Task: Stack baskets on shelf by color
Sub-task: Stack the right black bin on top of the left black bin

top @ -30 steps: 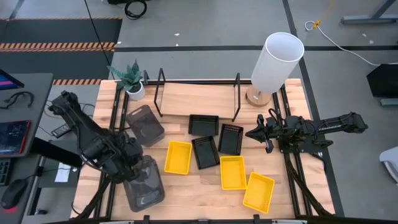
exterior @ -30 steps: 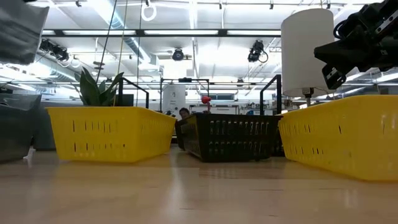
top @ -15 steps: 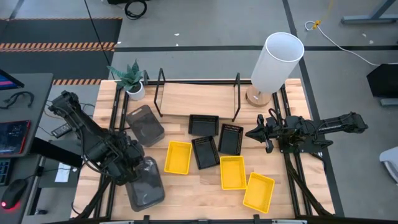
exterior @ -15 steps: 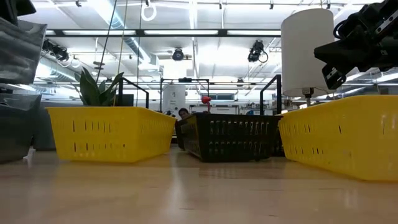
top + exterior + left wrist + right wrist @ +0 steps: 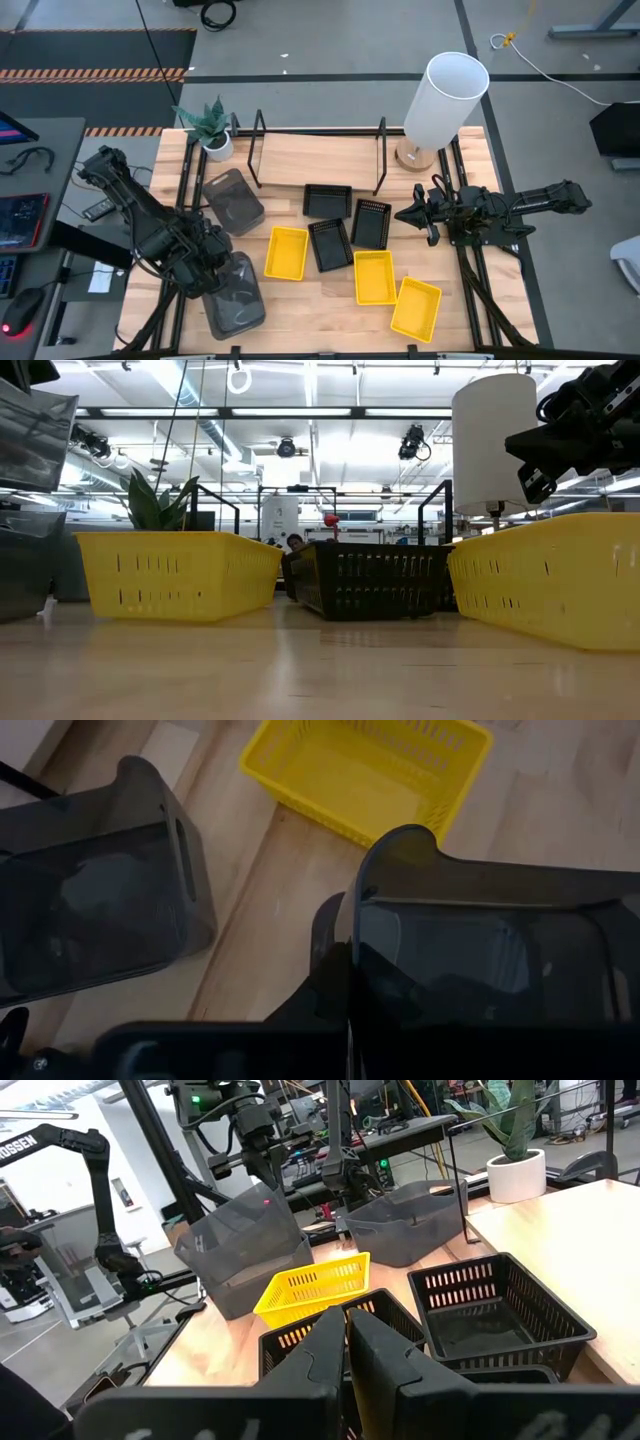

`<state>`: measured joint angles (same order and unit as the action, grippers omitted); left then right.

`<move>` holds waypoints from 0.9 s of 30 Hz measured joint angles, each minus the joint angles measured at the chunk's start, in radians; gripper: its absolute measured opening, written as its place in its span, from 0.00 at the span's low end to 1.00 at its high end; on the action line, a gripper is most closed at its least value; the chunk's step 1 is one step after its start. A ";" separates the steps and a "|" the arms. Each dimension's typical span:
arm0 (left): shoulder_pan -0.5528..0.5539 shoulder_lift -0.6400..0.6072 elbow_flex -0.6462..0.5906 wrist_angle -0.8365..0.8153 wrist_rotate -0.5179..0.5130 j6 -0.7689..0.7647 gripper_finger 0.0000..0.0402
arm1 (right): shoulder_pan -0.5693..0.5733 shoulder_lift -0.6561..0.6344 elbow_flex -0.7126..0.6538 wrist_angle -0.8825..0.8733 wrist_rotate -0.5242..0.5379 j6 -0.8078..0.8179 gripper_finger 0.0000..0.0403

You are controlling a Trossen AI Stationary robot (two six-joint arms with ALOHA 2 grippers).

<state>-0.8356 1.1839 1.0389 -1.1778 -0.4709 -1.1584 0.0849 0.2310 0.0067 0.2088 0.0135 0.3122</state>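
Gripping grey basket rim — left pincer

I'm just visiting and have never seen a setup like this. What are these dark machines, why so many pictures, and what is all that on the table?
They are two robot arms, each ending in a two-finger gripper. One picture looks straight down on the wooden table, one looks level across its top, and two come from cameras on the arms' wrists.

The left gripper is shut on a dark grey basket, lifted and tilted near the table's front left corner. A second grey basket sits farther back. The right gripper waits at the right side, its fingers closed and holding nothing.

Between the arms lie three black baskets and three yellow baskets. Behind them stands the shelf, a light board in a black rod frame, with no basket on it. A potted plant and a white lamp stand at the back.
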 joint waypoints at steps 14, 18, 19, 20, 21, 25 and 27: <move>0.000 0.001 0.000 -0.006 -0.007 0.001 0.03 | 0.000 0.000 0.000 0.000 0.000 0.000 0.06; 0.000 0.001 0.000 -0.004 -0.007 0.000 0.03 | 0.000 0.000 0.000 0.000 0.000 0.000 0.06; 0.000 0.001 0.000 -0.004 -0.007 0.000 0.03 | 0.000 0.000 0.000 0.000 0.000 0.000 0.06; 0.000 0.001 0.000 -0.004 -0.007 0.000 0.03 | 0.000 0.000 0.000 0.000 0.000 0.000 0.06; 0.000 0.001 0.000 -0.004 -0.007 0.001 0.03 | 0.000 0.000 0.000 0.000 0.000 0.000 0.06; 0.000 0.001 0.000 -0.008 -0.018 0.003 0.03 | 0.000 0.000 0.000 0.000 0.000 0.000 0.06; 0.000 0.001 0.000 -0.008 -0.023 0.003 0.03 | 0.000 0.000 0.000 0.000 0.000 0.000 0.06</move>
<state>-0.8356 1.1851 1.0386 -1.1858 -0.4942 -1.1557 0.0849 0.2310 0.0067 0.2085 0.0135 0.3122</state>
